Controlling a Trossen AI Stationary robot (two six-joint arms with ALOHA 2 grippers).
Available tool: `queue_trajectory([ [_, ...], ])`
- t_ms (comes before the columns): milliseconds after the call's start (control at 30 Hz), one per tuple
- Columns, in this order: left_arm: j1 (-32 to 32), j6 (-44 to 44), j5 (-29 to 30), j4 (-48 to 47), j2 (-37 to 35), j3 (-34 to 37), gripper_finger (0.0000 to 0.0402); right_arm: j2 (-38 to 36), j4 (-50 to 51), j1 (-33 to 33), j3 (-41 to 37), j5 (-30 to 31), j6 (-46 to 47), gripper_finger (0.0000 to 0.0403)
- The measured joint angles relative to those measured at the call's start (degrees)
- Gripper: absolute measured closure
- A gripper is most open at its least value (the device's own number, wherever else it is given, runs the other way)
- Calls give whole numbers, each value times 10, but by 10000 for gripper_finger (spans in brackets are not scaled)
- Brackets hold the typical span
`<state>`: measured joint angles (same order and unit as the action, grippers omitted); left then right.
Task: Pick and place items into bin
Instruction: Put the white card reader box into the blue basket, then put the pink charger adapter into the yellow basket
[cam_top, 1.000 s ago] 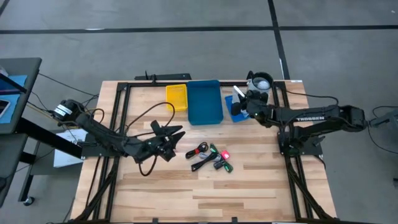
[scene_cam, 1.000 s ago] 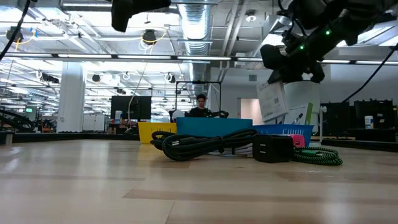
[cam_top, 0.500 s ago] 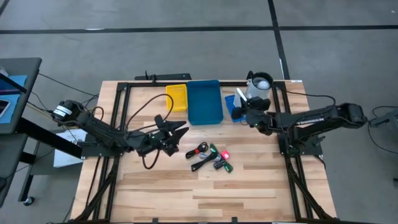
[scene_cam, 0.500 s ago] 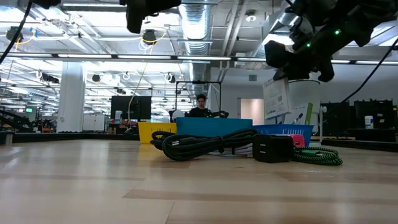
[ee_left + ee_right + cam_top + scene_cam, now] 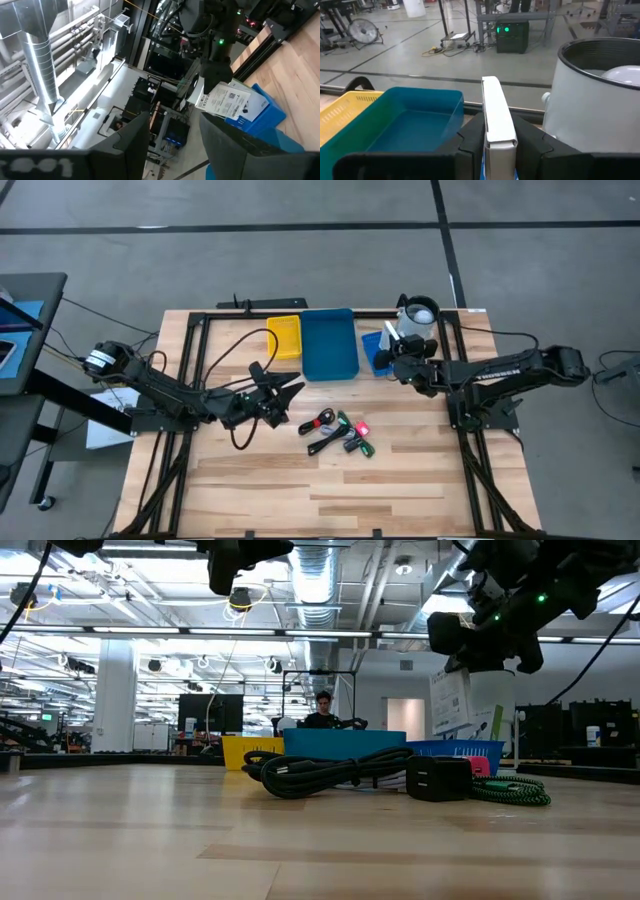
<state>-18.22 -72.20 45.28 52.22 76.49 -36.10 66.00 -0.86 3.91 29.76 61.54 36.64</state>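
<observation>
Right gripper [image 5: 392,343] upper right of centre, over small blue bin [image 5: 372,352] — pinching white package [image 5: 496,116]. Left gripper [image 5: 290,390] left of centre — fingers spread, nothing held.

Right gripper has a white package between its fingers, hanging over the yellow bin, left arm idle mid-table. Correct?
Not quite. The right gripper does have the white package between its fingers, but the high view shows it over the small blue basket beside the white cup, not the yellow bin. The left gripper is mid-table, as you said.
</observation>
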Motion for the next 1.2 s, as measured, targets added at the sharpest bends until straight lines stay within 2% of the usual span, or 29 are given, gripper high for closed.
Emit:
queue_trajectory([
  [1200,0,5,1,-2,0,0,234,0,-5,7,0,-11,-12,320],
])
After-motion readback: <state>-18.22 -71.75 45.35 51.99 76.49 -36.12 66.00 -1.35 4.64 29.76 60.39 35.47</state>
